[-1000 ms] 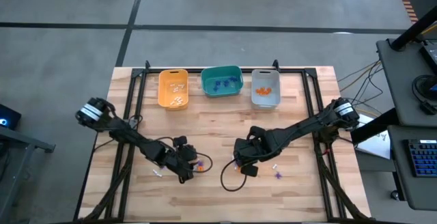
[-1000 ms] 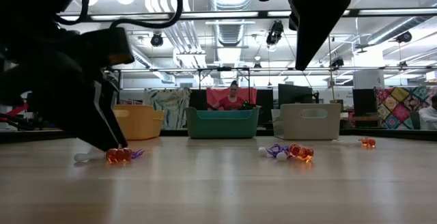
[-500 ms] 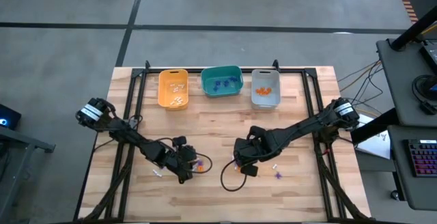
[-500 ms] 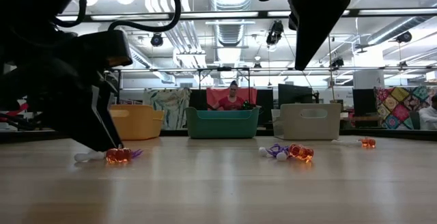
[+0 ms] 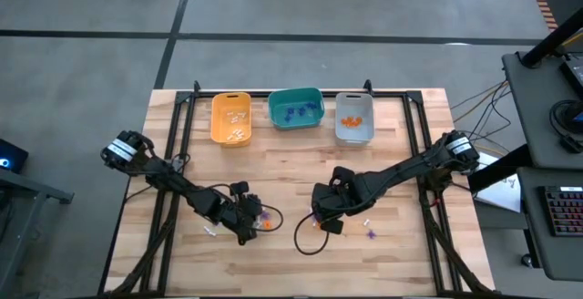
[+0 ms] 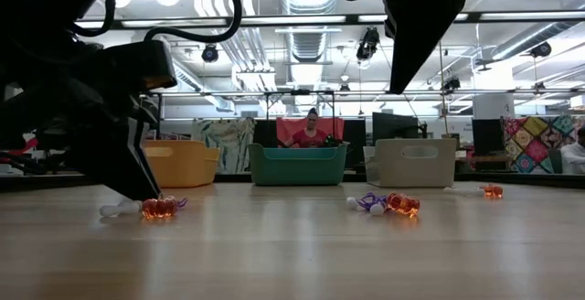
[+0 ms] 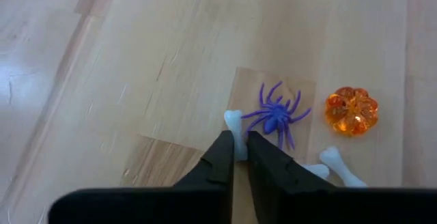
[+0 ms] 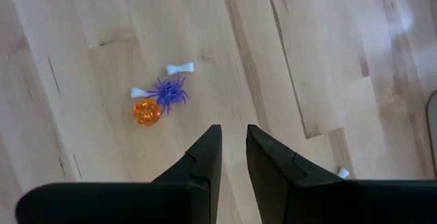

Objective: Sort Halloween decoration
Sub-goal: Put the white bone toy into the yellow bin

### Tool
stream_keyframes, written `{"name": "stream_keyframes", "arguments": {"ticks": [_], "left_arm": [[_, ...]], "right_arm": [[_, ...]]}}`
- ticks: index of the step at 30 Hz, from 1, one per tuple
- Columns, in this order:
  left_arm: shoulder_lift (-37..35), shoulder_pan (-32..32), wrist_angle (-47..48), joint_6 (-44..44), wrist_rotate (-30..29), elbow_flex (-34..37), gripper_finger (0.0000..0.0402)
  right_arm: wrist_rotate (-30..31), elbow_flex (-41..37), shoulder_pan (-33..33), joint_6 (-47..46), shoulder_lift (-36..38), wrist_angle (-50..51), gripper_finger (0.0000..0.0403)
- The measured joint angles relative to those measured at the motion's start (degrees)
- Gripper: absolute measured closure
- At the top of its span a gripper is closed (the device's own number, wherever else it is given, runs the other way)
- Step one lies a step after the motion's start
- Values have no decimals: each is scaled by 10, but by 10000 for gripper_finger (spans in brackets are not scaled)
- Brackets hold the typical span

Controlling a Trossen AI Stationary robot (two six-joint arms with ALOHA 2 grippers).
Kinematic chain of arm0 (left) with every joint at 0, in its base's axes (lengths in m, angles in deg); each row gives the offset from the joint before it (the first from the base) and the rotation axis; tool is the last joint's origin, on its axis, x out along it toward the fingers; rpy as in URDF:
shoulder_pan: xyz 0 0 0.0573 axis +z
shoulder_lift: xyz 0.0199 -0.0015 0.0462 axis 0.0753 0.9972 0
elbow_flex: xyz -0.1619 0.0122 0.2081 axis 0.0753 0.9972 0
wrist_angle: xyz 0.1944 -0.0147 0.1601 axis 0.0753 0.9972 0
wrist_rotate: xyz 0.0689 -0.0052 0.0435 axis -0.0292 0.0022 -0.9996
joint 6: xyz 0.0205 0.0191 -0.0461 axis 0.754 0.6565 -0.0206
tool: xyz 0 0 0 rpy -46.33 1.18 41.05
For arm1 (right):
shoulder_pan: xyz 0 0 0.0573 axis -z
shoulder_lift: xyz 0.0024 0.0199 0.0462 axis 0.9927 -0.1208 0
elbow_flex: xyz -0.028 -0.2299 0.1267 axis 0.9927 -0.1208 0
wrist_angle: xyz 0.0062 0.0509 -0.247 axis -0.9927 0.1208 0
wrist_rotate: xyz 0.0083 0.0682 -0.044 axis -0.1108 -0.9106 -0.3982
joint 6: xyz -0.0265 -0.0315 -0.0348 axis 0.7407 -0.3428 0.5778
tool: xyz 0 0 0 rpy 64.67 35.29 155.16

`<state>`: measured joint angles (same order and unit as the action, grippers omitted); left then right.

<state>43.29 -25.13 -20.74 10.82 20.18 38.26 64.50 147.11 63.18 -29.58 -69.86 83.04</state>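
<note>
Left wrist view: left hand (image 7: 240, 147) pinched shut on white bone (image 7: 234, 123), purple spider (image 7: 276, 115) just beside.

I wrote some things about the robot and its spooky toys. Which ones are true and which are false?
1. The left gripper is shut on a white bone. True.
2. The purple spider lies in the teal bin. False: it lies on the table.
3. An orange pumpkin sits beside the spider. True.
4. The right gripper holds a pumpkin. False: nothing is between its fingers.
</note>
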Motion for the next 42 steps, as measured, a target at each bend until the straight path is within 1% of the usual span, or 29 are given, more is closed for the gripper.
{"name": "stream_keyframes", "arguments": {"ticks": [7,13,17,22,25,29,32,36,42], "left_arm": [[-2,1,24,6,4,-20,400],[-3,1,104,7,1,-50,401],[-4,1,162,7,-14,-73,401],[-8,1,205,32,-28,-102,401],[-18,4,227,48,-34,-113,401],[-53,16,253,64,-50,-116,402],[-90,34,274,77,-63,-116,402],[-145,77,285,107,-73,-116,402],[-224,185,298,178,-72,-116,401]], "right_arm": [[0,0,0,0,0,0,344],[0,0,0,0,0,0,344],[0,0,0,0,0,0,344],[0,0,0,0,0,0,344],[0,0,0,1,0,0,344],[0,0,0,5,0,2,344],[0,0,0,12,0,4,344],[0,0,0,21,0,5,344],[0,0,0,26,0,6,344]]}}
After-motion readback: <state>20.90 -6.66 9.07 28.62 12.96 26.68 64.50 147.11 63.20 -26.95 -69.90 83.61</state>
